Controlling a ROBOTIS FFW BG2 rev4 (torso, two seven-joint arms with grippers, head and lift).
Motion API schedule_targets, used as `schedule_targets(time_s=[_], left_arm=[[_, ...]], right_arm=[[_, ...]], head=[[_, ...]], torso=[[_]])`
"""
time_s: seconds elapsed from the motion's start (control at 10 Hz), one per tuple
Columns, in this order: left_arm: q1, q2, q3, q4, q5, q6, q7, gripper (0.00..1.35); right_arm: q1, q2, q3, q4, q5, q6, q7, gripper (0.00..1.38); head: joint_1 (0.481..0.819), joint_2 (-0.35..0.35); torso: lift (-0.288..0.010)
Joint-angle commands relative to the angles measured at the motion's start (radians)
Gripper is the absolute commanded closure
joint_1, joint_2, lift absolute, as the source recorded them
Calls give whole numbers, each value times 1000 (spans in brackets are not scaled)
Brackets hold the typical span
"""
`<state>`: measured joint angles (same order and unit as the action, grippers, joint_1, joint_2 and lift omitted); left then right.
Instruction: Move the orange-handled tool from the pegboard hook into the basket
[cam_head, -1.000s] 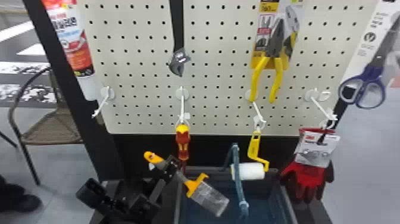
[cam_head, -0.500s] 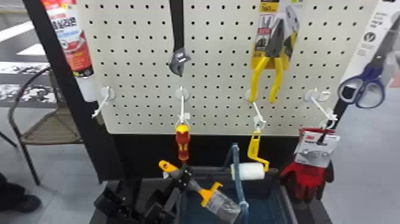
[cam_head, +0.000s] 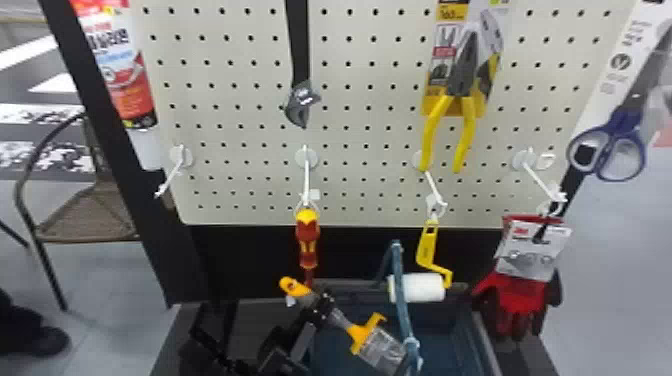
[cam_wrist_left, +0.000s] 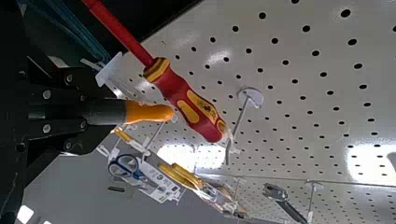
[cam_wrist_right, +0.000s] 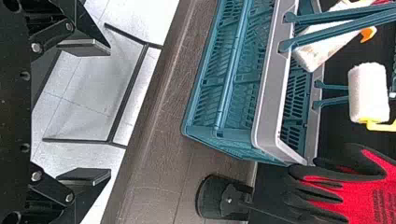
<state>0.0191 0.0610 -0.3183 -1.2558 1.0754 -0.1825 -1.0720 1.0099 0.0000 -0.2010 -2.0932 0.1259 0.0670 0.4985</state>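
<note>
Orange at the handle, the orange-handled tool (cam_head: 364, 335) is tilted in the left end effector (cam_head: 320, 306), which pinches it by the handle. In the head view, its wide end is over the basket (cam_head: 447, 342), near the blue carrying handle (cam_head: 398, 270); if these touch, I cannot tell. Red and yellow screwdriver (cam_head: 307, 237) hangs from a hook (cam_head: 306, 180). The right end effector (cam_wrist_right: 109, 112) has its fingers spread apart.
</note>
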Motion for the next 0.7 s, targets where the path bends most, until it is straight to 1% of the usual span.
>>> schedule_targets(time_s=[0.0, 0.1, 0.2, 0.3, 0.4, 0.5, 0.6], left_arm=[[-1, -4, -21, 8, 14, 5, 0, 1167], [-1, -7, -27, 10, 12, 15, 0, 1165], [1, -9, -24, 10, 12, 35, 1, 1093], [14, -6, -16, 8, -9, 55, 21, 653], [20, 10, -15, -5, -25, 57, 37, 199], [22, 25, -15, -19, -38, 55, 49, 70], [22, 31, -15, -27, -38, 55, 52, 144]], right_arm=[[0, 1, 0, 1, 0, 1, 0, 352], [0, 1, 0, 1, 0, 1, 0, 352], [0, 1, 0, 3, 0, 1, 0, 352], [0, 1, 0, 3, 0, 1, 0, 352], [0, 1, 0, 3, 0, 1, 2, 352], [0, 1, 0, 3, -2, 1, 2, 352], [0, 1, 0, 3, 0, 1, 2, 352]], head=[[549, 0], [549, 0], [549, 0], [549, 0], [549, 0], [549, 0], [549, 0]], torso=[[-100], [-100], [-100], [-100], [-100], [-100], [-100]])
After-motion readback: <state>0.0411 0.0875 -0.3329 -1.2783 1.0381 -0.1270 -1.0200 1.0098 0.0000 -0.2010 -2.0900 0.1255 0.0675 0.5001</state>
